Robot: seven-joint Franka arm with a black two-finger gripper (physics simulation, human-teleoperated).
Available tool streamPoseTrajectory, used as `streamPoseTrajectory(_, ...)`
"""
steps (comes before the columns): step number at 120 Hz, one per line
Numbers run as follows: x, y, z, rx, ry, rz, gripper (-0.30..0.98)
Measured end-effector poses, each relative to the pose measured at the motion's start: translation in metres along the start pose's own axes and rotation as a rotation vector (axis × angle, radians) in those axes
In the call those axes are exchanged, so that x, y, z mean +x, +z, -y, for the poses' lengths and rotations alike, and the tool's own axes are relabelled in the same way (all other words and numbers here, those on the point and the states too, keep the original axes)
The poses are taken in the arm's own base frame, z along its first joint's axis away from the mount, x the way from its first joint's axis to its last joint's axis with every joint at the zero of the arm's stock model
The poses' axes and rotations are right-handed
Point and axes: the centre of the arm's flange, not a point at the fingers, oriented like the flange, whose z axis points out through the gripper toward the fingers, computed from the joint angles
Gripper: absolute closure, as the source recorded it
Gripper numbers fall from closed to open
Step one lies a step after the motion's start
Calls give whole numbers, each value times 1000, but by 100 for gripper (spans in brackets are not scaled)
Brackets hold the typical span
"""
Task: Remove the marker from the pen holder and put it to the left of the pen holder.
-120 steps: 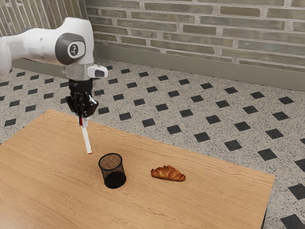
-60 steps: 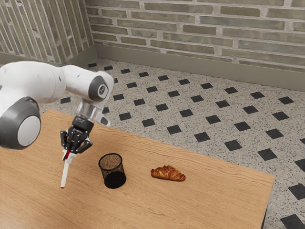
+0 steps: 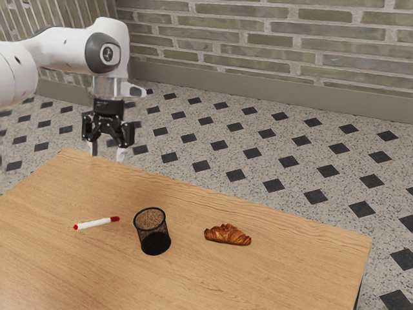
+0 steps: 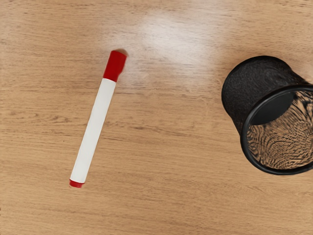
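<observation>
In the exterior view, the arm (image 3: 61, 50) comes in from the exterior view's left, bends at its white and grey joint, and ends in the black hand (image 3: 107, 154), which points down, raised above the bench (image 3: 290, 274). The hand is spread: its two fingers stand well apart, with a clear gap between them and nothing pinched there. The marker (image 3: 97, 223) lies flat on the bench, out of the holder (image 3: 155, 243) and apart from it, on the side toward the exterior view's left. It has a white barrel, a red cap on the end nearer the holder and a small red tip on the other end. The holder, a black mesh cup, stands upright. A brown croissant (image 3: 227, 235) lies on the bench on the holder's other side, near it but not touching. Behind the wood-grained bench run a speckled floor (image 3: 258, 132) with dark diamonds and a brick wall (image 3: 271, 40).

In the wrist view, the marker lies on the bench below the hand, its full length visible, cap end closer to the holder than the tip end. The holder's black rim and mesh side are seen from above, with its dark base visible through the mouth and wood grain showing through the mesh. Bare wood lies between marker and holder, and a pale sheen (image 4: 178, 39) brightens the bench near the cap.
</observation>
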Motion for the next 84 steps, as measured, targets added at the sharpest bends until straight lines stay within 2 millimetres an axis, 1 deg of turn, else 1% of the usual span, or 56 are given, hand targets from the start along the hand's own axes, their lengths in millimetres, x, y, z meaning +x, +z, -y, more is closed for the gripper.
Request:
streamPoseTrajectory(6,-19,-23,-5,-8,13,-75,7)
streamPoseTrajectory(12,-42,-42,-11,-3,31,-141,6)
streamPoseTrajectory(15,-51,-51,-16,4,40,-170,5)
streamPoseTrajectory(20,-59,-62,-21,15,48,-209,4)
streamPoseTrajectory(26,-63,-71,-21,20,45,-241,3)
streamPoseTrajectory(37,-62,-76,-13,21,24,-267,2)
streamPoseTrajectory(47,-59,-76,-9,20,8,-274,1)
streamPoseTrajectory(61,-54,-73,-9,19,0,-277,1)
streamPoseTrajectory(84,-53,-76,-9,19,-12,-290,0)
